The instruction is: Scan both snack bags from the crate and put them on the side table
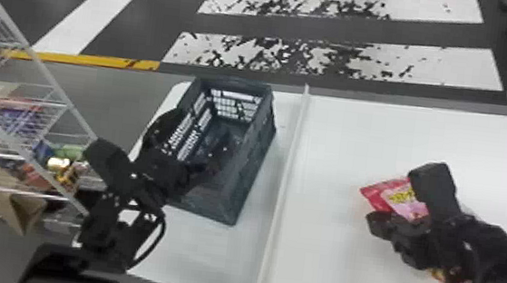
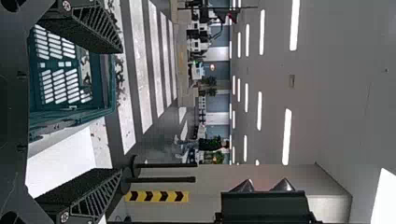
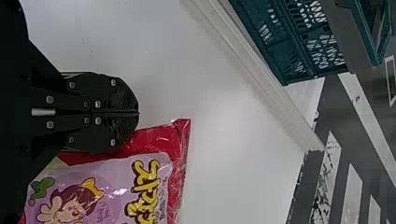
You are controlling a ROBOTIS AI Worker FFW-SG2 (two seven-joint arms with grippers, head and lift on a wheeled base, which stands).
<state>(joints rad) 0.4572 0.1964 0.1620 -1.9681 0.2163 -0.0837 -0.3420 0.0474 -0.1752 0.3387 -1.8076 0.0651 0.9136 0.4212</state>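
Snack bag, glossy red film with a pink-lilac panel and yellow lettering (image 1: 378,195): flat on the smooth white tabletop (image 1: 333,271), partly hidden by the right gripper. Clock below runs from this bag in head view, 12 = far side.
Right gripper, black, two flat fingers (image 1: 374,223): just beside the bag, 7 to 8 o'clock. Right gripper (image 3: 139,113) in its wrist view: fingers pressed together, nothing pinched; contact with the bag can't be told.
Printed patch, red and yellow (image 1: 451,277): 4 to 5 o'clock, mostly under the right arm. Can't tell if it's a second bag.
Divider, long raised white strip (image 1: 286,174): 9 o'clock, between bag and crate.
Crate, dark teal plastic with slotted walls (image 1: 254,171): 9 to 10 o'clock, upright, well apart from the bag. Contents unclear.
Left gripper, black, two ribbed fingers (image 1: 197,141): 9 to 10 o'clock, at the crate, fingers spread wide, holding nothing.
Shelf rack, white wire (image 1: 52,77): 9 o'clock, past the crate, stocked with colourful packs.
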